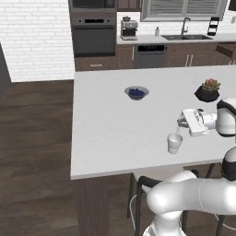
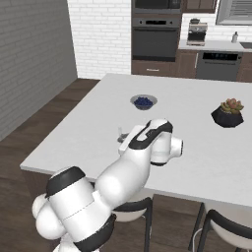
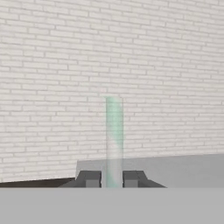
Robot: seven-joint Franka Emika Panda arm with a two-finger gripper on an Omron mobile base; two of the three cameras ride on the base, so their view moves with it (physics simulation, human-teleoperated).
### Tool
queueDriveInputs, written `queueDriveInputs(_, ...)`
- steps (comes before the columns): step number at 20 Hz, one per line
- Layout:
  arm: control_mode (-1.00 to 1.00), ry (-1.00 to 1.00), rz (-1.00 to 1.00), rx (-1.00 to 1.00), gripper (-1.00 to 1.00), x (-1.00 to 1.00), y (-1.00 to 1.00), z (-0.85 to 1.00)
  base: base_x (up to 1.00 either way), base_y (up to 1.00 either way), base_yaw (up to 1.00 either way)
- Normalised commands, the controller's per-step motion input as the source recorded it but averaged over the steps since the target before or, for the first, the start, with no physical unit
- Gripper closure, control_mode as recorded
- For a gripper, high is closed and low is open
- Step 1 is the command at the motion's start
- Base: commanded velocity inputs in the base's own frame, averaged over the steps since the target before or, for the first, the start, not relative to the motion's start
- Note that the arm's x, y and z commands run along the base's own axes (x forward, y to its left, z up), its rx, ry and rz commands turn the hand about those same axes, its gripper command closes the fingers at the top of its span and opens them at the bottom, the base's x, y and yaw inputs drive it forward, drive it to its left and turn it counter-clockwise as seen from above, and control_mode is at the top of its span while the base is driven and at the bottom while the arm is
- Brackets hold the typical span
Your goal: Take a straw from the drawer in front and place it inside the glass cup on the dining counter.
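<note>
My gripper [image 1: 180,122] reaches sideways over the white dining counter [image 1: 106,124], just above the glass cup [image 1: 174,143]. It is shut on the straw [image 3: 114,140], a thin pale stick standing upright between the two dark fingertips [image 3: 89,178] in the hand view. In the left base view the straw [image 1: 179,130] runs down from the fingers toward the cup's rim; I cannot tell if its lower end is inside. From the right base view the gripper [image 2: 121,137] peeks out left of my own arm above the counter [image 2: 83,133], and the cup is hidden. A drawer is in view under the oven.
A grey bowl with dark blue contents [image 1: 136,92] [image 2: 143,102] sits mid-counter. A potted succulent in a black pot [image 1: 207,90] [image 2: 229,112] stands to the right. Dark stools [image 1: 146,183] [image 2: 219,221] are tucked under the near edge. Ahead of the hand is a white brick wall [image 3: 112,65].
</note>
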Motion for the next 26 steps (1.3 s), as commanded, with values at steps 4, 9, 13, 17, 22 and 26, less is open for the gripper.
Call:
queueDriveInputs(4,-1.00,0.00,0.00,0.00,1.00,0.30,-0.02,-0.14,0.00,0.00,0.00)
queueDriveInputs(9,-1.00,0.00,0.00,0.00,1.00,0.26,-0.16,-0.11,0.00,0.00,0.00)
queueDriveInputs(13,-1.00,0.00,0.00,0.00,1.00,0.15,-0.28,-0.11,0.00,0.00,0.00)
queueDriveInputs(17,-1.00,0.00,0.00,0.00,1.00,0.05,-0.20,-0.16,0.00,0.00,0.00)
queueDriveInputs(22,-1.00,0.00,0.00,0.00,1.00,0.03,-0.03,-0.16,0.00,0.00,0.00)
queueDriveInputs(26,-1.00,0.00,0.00,0.00,1.00,0.00,0.00,-0.10,0.00,0.00,0.00)
